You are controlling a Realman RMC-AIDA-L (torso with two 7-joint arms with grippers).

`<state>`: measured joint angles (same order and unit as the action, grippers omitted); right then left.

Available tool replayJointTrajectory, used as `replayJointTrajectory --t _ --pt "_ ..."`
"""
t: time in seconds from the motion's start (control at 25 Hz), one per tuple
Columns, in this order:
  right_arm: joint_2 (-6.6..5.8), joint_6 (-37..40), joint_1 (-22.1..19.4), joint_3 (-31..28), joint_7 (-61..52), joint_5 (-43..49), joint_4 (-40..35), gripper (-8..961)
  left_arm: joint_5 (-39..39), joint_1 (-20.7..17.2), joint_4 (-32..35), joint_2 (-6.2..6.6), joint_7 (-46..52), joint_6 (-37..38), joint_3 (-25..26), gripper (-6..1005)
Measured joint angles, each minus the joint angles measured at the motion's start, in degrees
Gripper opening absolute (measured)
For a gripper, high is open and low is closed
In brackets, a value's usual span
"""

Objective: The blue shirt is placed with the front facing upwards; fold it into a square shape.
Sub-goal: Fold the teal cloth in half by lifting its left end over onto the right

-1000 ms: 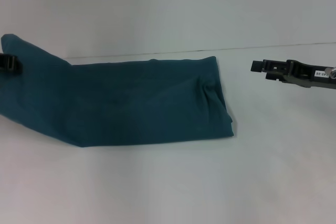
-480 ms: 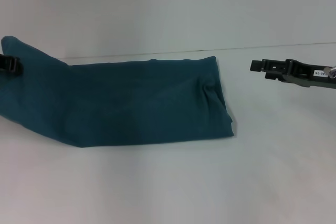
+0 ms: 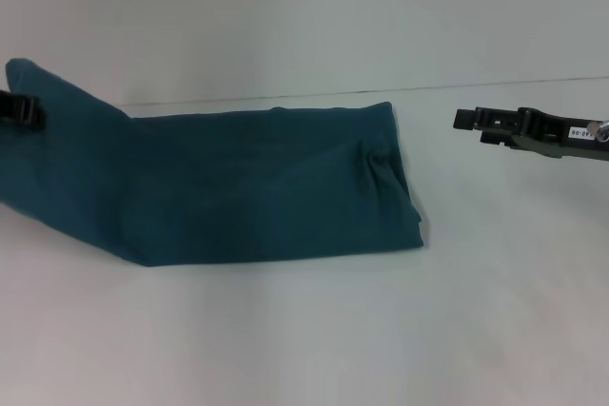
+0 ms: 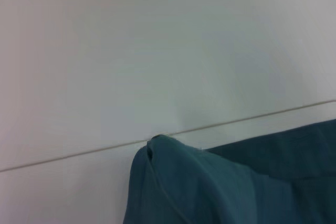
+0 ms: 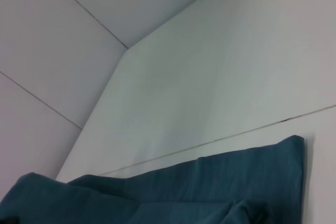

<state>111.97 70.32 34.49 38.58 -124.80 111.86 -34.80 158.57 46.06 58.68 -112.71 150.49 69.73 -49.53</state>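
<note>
Blue shirt (image 5: 210, 182), prob. folded, white table (image 5: 220, 77)

I am counting one blue shirt (image 3: 238, 187), lying as a single long folded band on one white table (image 3: 304, 330). I am seeing two of my grippers: one left gripper (image 3: 24, 111) at the band's raised left end, and one right gripper (image 3: 463, 119) hanging apart from the cloth on the right. I am counting no lettering on the shirt.
</note>
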Motion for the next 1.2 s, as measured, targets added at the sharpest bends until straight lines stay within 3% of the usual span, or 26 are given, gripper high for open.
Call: replayJointTrajectory --t 0.2,0.4,0.76,1.2 --pt "0.0 0.0 -0.1 0.0 0.0 0.0 0.0 785 1.1 0.7 5.8 -1.53 1.7 3.9 -0.4 137" --pt "0.0 -0.1 0.1 0.0 0.0 0.0 0.0 785 4.8 4.2 9.3 -2.85 5.0 9.4 -3.5 137" --pt "0.07 -0.8 0.0 0.3 0.0 0.2 0.0 785 5.3 10.8 10.2 -2.76 11.4 14.0 -12.8 136" --pt "0.09 -0.9 0.1 0.5 0.0 0.3 0.6 785 5.3 18.8 7.8 -3.0 16.1 15.8 -19.4 136"
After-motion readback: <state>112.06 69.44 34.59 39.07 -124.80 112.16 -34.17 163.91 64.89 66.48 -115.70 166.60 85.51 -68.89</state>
